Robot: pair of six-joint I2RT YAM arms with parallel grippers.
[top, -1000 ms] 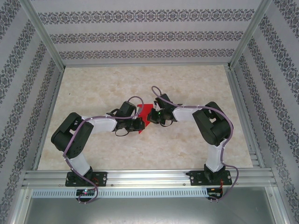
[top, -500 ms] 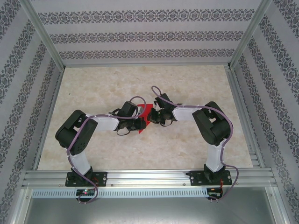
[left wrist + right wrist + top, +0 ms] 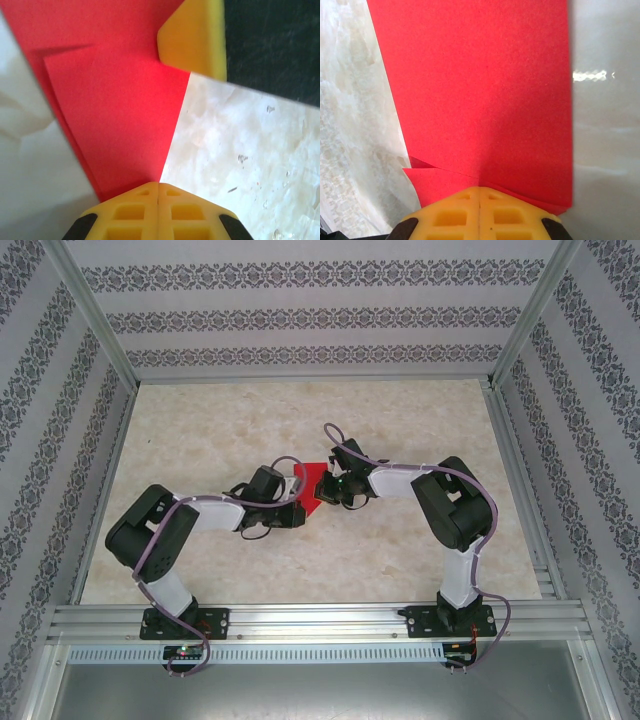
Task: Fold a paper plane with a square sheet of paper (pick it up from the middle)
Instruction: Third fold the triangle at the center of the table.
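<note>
Right now I see the red sheet (image 3: 314,480) near the middle of the table (image 3: 400,420), tucked between my two grippers. From above, the left gripper (image 3: 300,508) is at the sheet's 7 o'clock and the right gripper (image 3: 326,492) is at its 4 o'clock, both touching it.

On the left wrist camera, the left gripper (image 3: 158,192) has its yellow pads pressed together, with a corner of the red sheet (image 3: 115,100) under them. The paper fans out toward 11 o'clock and shows a folded flap. A yellow finger (image 3: 192,40) of the other gripper sits on it at 1 o'clock.

On the right wrist camera, the right gripper (image 3: 479,197) is pressed together too. It seems to be nipping the sheet's (image 3: 480,90) near edge, though the pads hide the spot. The paper runs up toward 12 o'clock.
</note>
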